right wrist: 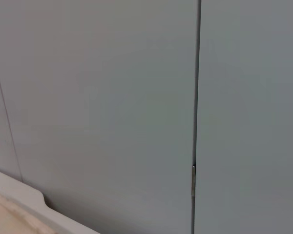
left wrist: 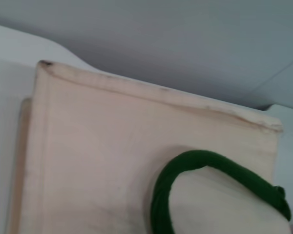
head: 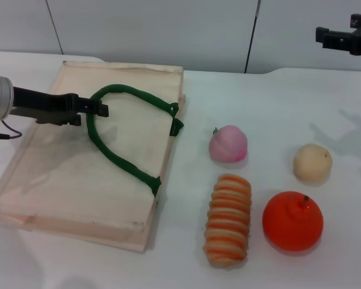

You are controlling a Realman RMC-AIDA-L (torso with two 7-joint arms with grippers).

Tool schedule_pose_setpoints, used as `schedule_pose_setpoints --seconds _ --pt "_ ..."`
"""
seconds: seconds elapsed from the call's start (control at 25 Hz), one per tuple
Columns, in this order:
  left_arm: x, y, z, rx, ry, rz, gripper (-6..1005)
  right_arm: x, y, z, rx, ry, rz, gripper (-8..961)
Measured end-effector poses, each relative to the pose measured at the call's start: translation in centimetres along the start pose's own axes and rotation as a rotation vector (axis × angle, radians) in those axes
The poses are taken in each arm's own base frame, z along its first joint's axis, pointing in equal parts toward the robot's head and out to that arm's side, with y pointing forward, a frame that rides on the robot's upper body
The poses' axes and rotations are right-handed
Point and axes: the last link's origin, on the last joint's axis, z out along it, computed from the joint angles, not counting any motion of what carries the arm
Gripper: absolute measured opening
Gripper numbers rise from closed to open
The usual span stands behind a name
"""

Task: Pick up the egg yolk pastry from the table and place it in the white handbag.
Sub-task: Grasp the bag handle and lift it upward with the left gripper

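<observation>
Pastry (head: 312,162) sits on bench right of bag (head: 60,186), probably light, crumbly, so pinch gently across its sides; left tool (head: 101,109) open beside bag's green handle (head: 117,159), right tool (head: 322,34) raised, state unclear.

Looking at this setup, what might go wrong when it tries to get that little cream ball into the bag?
The white handbag lies flat with no opening showing, so the egg yolk pastry might just roll off it. The left hand at the green handle could lose it. The orange and pink peach sit nearby and could get bumped.
</observation>
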Motion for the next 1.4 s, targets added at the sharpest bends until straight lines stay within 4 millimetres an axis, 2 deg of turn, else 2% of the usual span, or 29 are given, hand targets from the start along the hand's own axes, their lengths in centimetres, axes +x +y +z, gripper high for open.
schedule_pose_setpoints --seconds 0.24,0.44,0.96,1.4 --pt "0.1 -0.3 0.4 0.025 -0.009 -0.001 876 0.0 0.0 0.4 -0.003 0.004 0.003 880" --pt "0.4 -0.3 1.7 0.049 -0.02 0.006 877 0.2 0.0 0.6 -0.006 0.01 0.008 880" --pt "1.0 0.0 3.6 0.157 -0.098 0.05 876 0.2 0.5 1.2 -0.021 0.014 0.004 879" --pt "1.9 0.3 3.8 0.222 -0.122 0.082 875 0.0 0.8 1.5 -0.032 0.013 0.004 879"
